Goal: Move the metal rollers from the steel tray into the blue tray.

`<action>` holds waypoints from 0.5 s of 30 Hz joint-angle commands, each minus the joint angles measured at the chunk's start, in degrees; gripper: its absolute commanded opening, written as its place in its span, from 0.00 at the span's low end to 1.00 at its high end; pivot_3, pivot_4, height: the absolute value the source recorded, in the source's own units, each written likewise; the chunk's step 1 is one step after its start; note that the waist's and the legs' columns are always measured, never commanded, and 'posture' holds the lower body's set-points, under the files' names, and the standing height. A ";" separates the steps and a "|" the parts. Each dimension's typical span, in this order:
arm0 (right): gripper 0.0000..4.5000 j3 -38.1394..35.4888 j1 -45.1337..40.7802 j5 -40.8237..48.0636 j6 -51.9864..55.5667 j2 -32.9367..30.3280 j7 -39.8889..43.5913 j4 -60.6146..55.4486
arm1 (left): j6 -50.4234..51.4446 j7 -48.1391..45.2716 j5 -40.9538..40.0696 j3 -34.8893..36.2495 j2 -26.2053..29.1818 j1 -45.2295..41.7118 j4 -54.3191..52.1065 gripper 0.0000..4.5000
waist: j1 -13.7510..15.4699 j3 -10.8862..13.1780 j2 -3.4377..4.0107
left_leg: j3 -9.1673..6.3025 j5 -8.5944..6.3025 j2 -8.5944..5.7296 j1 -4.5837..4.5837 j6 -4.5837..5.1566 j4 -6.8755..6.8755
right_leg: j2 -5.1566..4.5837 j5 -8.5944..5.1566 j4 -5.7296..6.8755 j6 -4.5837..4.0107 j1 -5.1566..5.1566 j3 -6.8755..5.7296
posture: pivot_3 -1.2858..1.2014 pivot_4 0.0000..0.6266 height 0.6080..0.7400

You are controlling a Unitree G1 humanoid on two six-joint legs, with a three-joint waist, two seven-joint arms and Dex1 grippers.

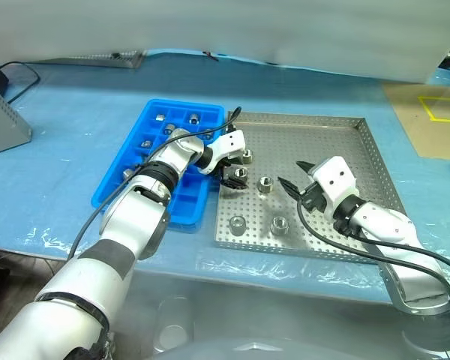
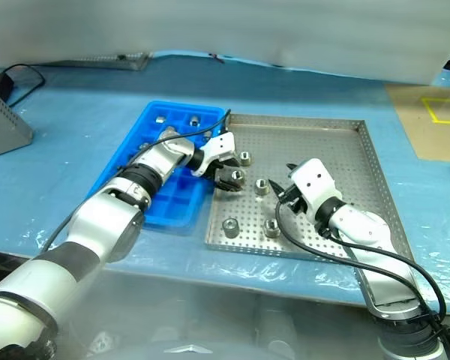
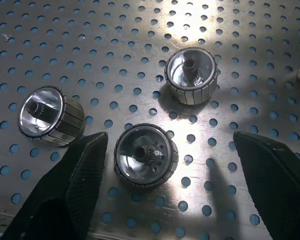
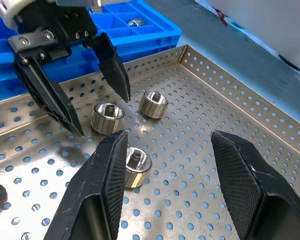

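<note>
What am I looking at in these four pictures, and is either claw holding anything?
This is a two-armed humanoid robot. Two pictures look down from its head; the other two come from cameras on its wrists, looking along the black fingers.

On the blue-covered table a steel tray with a perforated floor sits beside a blue tray of square compartments. Five metal rollers lie in the steel tray; a few already sit in blue compartments.

The left gripper is open, its fingers straddling one roller without gripping it. The right gripper is also open and holds nothing; it hangs over the steel tray near another roller.
</note>
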 commanded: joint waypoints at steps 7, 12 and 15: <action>0.61 0.16 -0.90 -1.42 -2.18 1.42 -1.41 0.41 | 3.51 5.04 2.06 -0.39 -2.16 0.73 2.05 0.95 | -0.60 0.00 -0.01 | 0.00 0.00 -0.01 0.11 0.00 -0.02 | 0.00 -0.05 -0.02 0.09 0.10 0.00 | 0.44 0.24 1.00; 0.61 0.17 -0.18 -2.12 -2.87 1.85 -2.11 0.78 | 3.62 3.31 3.83 -1.69 -1.53 0.63 2.09 0.95 | -1.27 0.00 0.00 | 0.00 0.00 -0.01 0.13 0.00 -0.06 | 0.01 -0.02 -0.09 0.04 0.11 0.00 | 0.43 0.24 1.00; 0.61 0.34 -0.01 -2.35 -3.14 2.50 -2.62 0.91 | 4.12 4.25 4.42 -1.65 -0.95 -0.19 2.45 0.95 | -1.32 0.00 0.00 | 0.00 0.00 -0.01 0.14 0.00 -0.06 | 0.00 -0.06 -0.11 0.10 0.13 0.00 | 0.43 0.24 1.00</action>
